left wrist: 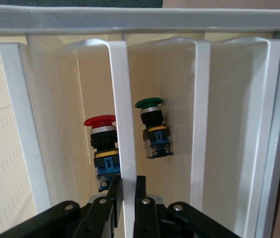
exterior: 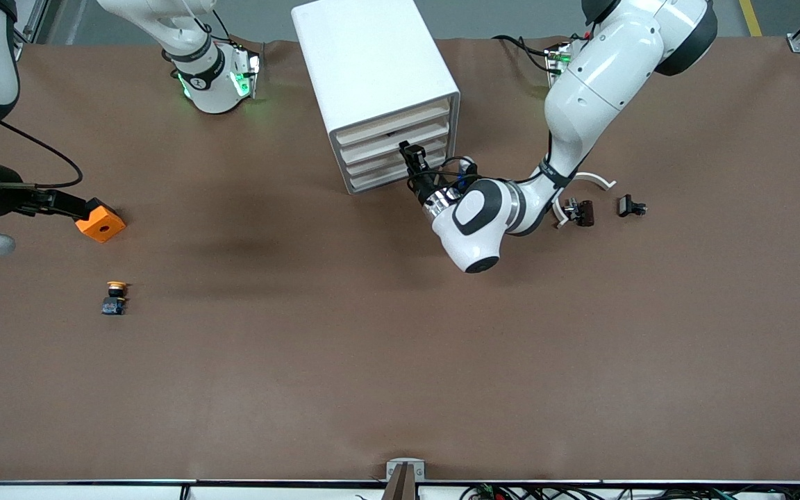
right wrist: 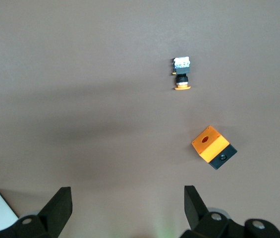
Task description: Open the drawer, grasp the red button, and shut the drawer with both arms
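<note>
Left gripper pinched on a white drawer handle of the white drawer cabinet; red-capped button inside that drawer beside a green-capped button; right gripper spread wide, waiting over bare table near the orange cube and orange-capped button.

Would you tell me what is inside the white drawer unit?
Inside the drawer unit the left wrist view shows a red-capped button and a green-capped button. The handle clamped by the left gripper covers part of the red one.
</note>
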`<state>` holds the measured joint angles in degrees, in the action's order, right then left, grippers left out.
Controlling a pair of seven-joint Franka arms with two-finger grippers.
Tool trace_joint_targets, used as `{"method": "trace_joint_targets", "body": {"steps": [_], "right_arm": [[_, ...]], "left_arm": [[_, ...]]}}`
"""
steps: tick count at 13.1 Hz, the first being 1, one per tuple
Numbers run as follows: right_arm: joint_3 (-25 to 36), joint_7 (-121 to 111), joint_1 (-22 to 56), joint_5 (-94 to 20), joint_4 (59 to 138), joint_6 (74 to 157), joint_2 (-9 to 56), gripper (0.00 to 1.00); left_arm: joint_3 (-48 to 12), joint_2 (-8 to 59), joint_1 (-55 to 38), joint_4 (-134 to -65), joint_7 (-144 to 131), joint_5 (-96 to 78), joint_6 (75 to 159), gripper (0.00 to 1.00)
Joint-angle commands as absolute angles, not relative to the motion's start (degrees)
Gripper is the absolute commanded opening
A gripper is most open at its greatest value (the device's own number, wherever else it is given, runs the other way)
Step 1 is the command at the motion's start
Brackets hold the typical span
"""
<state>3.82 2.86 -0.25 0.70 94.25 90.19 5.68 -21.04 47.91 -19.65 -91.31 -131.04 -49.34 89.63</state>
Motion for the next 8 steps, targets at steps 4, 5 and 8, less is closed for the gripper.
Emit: {"method": "trace_joint_targets", "body": {"steps": [4,5,8], "right_arm": [[3.25,16.41,5.44,-1.56,93.43,87.19,5.54,1.0],[3.25,20.09,6.23,-3.15,93.43,86.93,5.54,1.0],[3.25,35.9,13.86,-4.75,93.34,87.01,5.54,1.0]], "left_arm": [[-16.27,47.72,-19.69,-88.51,-130.52,-49.48,91.85,0.0],[-14.87,47.64,-19.69,-88.07,-130.52,-49.48,91.85,0.0],[-12.58,47.81,-19.6,-85.96,-130.43,-49.48,91.85,0.0]]}}
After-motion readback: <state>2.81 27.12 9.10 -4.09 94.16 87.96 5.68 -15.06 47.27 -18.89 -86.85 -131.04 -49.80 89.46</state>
